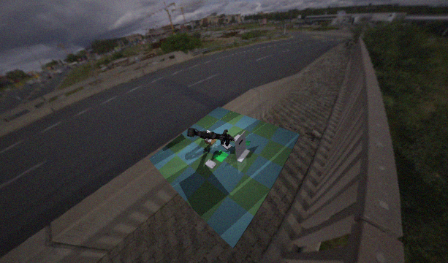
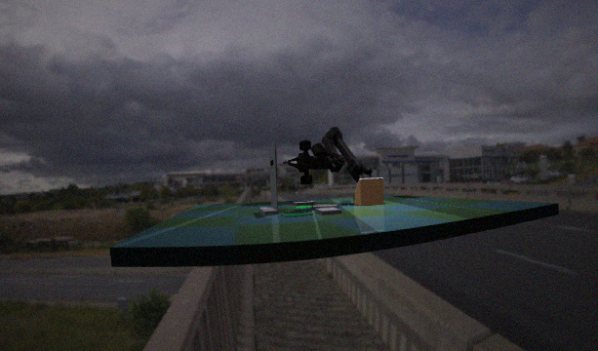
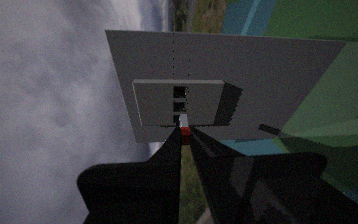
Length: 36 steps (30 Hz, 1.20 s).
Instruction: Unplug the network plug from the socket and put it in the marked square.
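1. Hand (image 3: 184,134) clamped on the plug (image 3: 184,126), fingertips meeting narrowly around its red rear end.
2. Plug's pale front just at the lowest opening of the socket block (image 3: 179,102) on the panel (image 3: 260,85); hard to tell from the wrist view whether the tip sits inside or just clear of it.
3. Seen from outside, hand held level, close to the upright panel (image 2: 274,177) and well above the surface (image 2: 328,234).
4. Judged step: the pull-out, with the plug gripped and at or near the mouth of the socket. Tab too small to make out, so no telling whether pressed.
5. Next move, as a judgement: draw straight back along the socket axis, no twist, until the plug is fully clear; then swing down toward the green square (image 1: 221,156) near the panel's foot.
6. Risk: any sideways drift while the tip is near the opening could jam it.
7. Socket block: three openings in a column, upper two dark and empty-looking, lowest one at the plug.
8. Square holds nothing yet; pale pads (image 1: 210,164) beside it.
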### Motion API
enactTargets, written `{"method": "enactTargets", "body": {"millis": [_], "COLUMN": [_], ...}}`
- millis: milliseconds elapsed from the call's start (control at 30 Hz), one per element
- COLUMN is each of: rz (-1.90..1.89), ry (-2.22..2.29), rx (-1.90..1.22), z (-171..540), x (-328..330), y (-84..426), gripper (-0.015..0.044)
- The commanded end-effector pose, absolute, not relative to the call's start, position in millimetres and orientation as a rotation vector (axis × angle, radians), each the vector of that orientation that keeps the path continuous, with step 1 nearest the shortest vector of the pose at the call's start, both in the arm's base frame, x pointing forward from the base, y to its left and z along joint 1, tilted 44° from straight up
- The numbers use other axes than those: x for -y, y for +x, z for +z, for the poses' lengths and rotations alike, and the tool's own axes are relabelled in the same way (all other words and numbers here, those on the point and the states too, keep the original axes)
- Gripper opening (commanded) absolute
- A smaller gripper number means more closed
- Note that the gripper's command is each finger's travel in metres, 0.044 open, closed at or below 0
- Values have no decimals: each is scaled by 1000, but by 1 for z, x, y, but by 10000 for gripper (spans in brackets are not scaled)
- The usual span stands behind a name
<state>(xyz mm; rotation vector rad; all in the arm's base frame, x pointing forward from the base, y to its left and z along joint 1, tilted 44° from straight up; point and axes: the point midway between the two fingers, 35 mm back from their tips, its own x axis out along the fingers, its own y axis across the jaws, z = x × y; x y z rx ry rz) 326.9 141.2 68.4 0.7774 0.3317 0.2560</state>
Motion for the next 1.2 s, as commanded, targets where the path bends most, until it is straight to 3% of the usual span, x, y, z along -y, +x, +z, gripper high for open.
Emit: {"method": "enactTargets", "body": {"millis": [0, 1167], "rz": [248, 254], "ry": [777, 776], "rx": [-338, -335], "z": [66, 77], "x": [-139, -147], "y": [322, 307], "gripper": [0, 0]}}
